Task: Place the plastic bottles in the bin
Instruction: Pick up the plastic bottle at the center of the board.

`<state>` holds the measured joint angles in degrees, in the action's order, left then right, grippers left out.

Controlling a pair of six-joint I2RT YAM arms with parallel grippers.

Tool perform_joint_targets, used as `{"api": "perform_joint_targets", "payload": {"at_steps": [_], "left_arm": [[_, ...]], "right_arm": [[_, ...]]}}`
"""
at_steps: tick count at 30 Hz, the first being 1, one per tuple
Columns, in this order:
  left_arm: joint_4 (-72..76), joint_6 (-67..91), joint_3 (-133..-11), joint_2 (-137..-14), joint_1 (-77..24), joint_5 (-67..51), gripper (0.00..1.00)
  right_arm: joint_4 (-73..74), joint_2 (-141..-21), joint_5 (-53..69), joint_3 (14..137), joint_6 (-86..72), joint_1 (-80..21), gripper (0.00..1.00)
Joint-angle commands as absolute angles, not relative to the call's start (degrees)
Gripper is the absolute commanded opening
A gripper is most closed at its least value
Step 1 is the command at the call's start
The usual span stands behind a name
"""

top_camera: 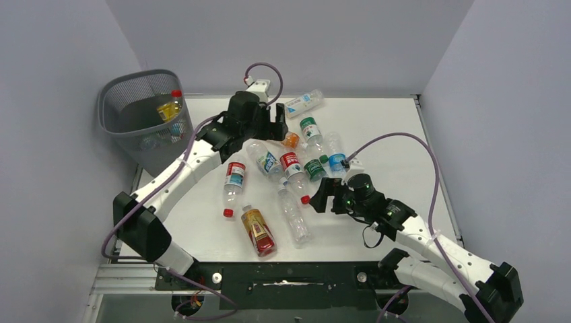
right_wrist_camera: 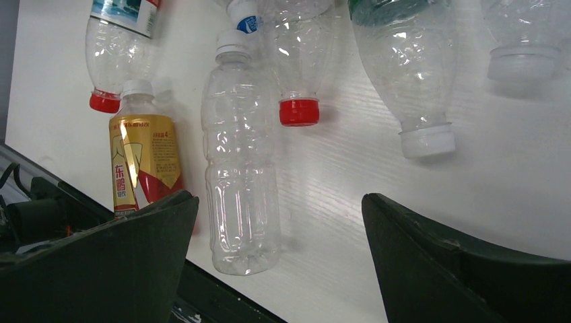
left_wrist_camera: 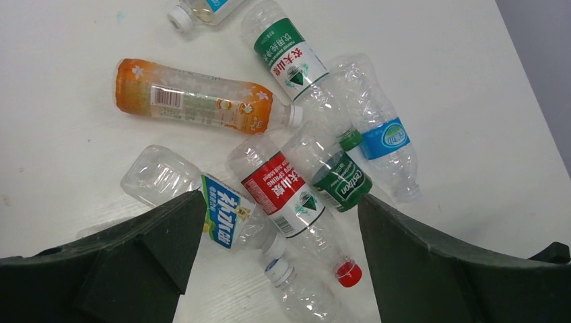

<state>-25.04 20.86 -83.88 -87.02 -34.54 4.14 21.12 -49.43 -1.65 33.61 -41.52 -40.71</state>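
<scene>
Several plastic bottles lie in a heap mid-table. My left gripper point(top_camera: 276, 125) is open and empty above the heap's far side. In its wrist view point(left_wrist_camera: 279, 202) a red-labelled bottle point(left_wrist_camera: 279, 192), a blue-labelled one point(left_wrist_camera: 222, 215) and a green-labelled one point(left_wrist_camera: 343, 185) lie below the jaws, with an orange bottle point(left_wrist_camera: 195, 97) beyond. My right gripper point(top_camera: 322, 195) is open and empty at the heap's near right. In its wrist view point(right_wrist_camera: 279, 198) a clear unlabelled bottle point(right_wrist_camera: 239, 168) and a gold-and-red bottle point(right_wrist_camera: 143, 165) lie to its left. The wire-mesh bin point(top_camera: 128, 124) stands far left and holds a yellow bottle point(top_camera: 170, 108).
One more bottle point(top_camera: 303, 102) lies alone near the back wall. A red-capped bottle point(top_camera: 233, 182) lies left of the heap. The table's front edge point(right_wrist_camera: 222, 289) runs just past the clear bottle's base. Grey walls close the table on three sides.
</scene>
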Motion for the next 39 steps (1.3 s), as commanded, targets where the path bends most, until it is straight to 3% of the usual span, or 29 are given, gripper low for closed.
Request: {"api": "perform_joint_targets", "payload": {"at_steps": [1, 22, 39], "left_arm": [[-22.24, 21.25, -90.57, -91.49, -35.88, 4.26, 0.84], [-20.75, 20.90, -101.60, -105.85, -37.52, 2.83, 0.84], [-19.98, 22.06, -98.02, -102.88, -39.38, 3.35, 0.84]], "right_arm": [[13.61, -50.91, 4.88, 32.40, -39.31, -36.68, 0.98], [12.72, -54.79, 19.91, 30.93, -31.33, -19.88, 0.98], [16.03, -50.38, 21.60, 29.66, -31.30, -16.11, 0.98]]}}
